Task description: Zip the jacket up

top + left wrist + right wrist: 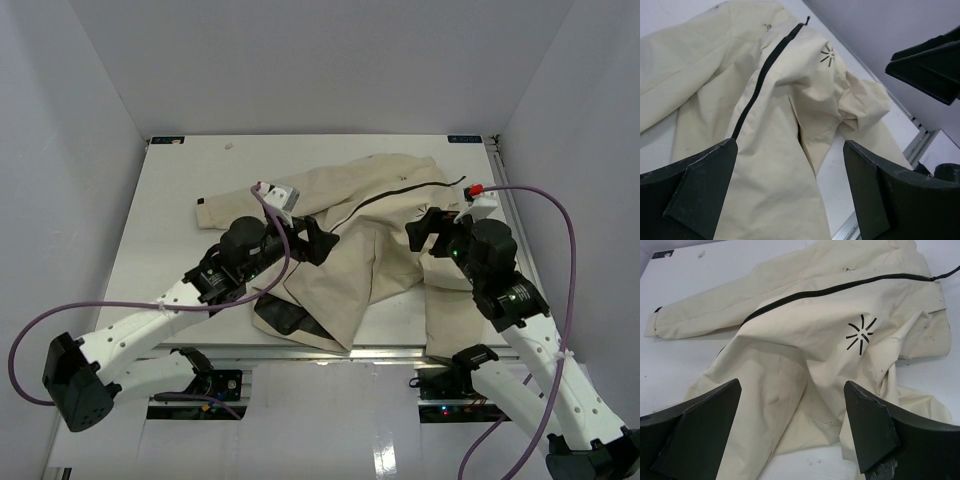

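Note:
The cream jacket (385, 265) lies crumpled across the middle of the white table, one sleeve reaching left (225, 210). Its dark zipper line (395, 195) runs along the upper chest, and black lining (285, 318) shows at the near hem. My left gripper (315, 240) hovers open over the jacket's left part, with nothing between its fingers. In the left wrist view the left gripper (790, 170) spans plain fabric (770, 165) below the zipper (765, 70) and starburst mark (827, 54). My right gripper (425, 232) stands open over the right side. In its wrist view the right gripper (792, 405) frames folded fabric (790, 355), with the zipper (840, 287) and starburst (861, 333) beyond.
The table (170, 230) is boxed in by white walls at the left, right and back. A metal rail (400, 350) runs along its near edge. Purple cables (560, 215) loop from both arms. The right gripper's fingers (930, 70) show in the left wrist view.

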